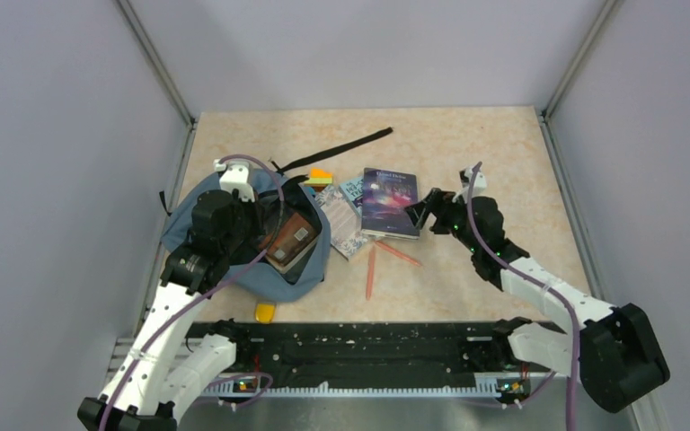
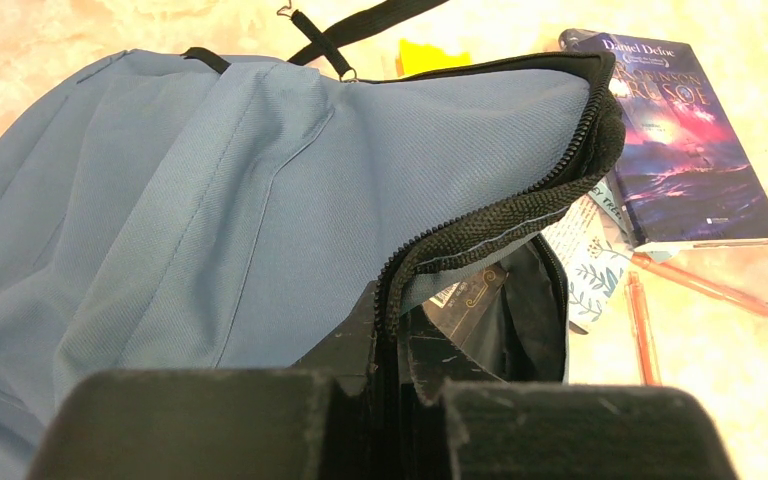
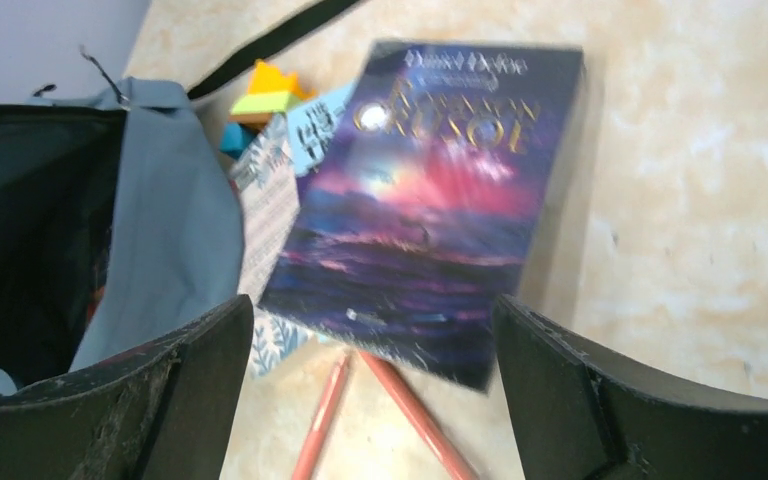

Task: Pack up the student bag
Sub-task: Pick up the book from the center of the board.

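Left of centre on the worktop (image 1: 503, 144): the student bag (image 1: 178, 229), soft slate-blue fabric, black zipper trim, dark lining, one black strap (image 1: 341, 148) trailing toward the top of the frame. Lying flat, mouth gaping to the right, with a brown book (image 1: 292, 238) bearing a pale label inside. On the zippered rim of that mouth, the left end effector (image 1: 265, 220), clamped and holding the edge raised; in the left wrist view, fingers (image 2: 200, 420) nearly together with the black trim pinched between. Right of centre, the right end effector (image 1: 424, 213), spread wide and empty, hovering just right of a Robinson Crusoe paperback (image 1: 389, 203), purple-blue cover up. Between paperback and bag, patterned booklets (image 1: 346, 232), partly under the paperback. Below these, two orange-red pens (image 1: 370, 269) splayed in a V. Above, yellow and orange blocks (image 1: 322, 176). Just below the bag, a small yellow object (image 1: 264, 312).
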`<state>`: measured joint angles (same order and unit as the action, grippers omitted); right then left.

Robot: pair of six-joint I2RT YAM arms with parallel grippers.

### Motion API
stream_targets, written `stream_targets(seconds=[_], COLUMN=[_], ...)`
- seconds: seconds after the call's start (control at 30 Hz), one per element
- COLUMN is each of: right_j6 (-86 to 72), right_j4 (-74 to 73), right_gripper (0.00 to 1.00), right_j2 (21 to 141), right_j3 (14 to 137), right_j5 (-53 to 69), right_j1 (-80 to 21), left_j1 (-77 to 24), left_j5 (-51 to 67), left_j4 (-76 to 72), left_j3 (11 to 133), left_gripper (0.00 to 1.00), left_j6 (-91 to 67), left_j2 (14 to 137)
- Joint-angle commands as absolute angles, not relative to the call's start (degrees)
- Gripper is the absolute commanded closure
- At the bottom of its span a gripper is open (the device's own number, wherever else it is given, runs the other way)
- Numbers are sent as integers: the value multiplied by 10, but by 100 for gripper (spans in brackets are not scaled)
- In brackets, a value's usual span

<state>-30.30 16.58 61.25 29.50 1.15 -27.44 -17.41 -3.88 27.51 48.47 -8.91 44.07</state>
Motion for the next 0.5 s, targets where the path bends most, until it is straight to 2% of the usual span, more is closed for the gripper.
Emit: stream_targets(seconds=[0.0,0.17,0.47], right_j6=[-390,-477,-544], right_j4=[206,300,399], right_gripper=[13,14,18], right_j2=[603,620,705], right_j3=[249,172,146], right_j5=[88,21,34], right_j1=[-233,-227,-228], left_j1=[-178,-178,-178], left_j5=[-27,-25,-25], left_j4=[246,246,246], left_j3=[491,490,491], left_gripper=[100,100,100], left_j6=[-96,-96,-95], left_j2=[428,426,427])
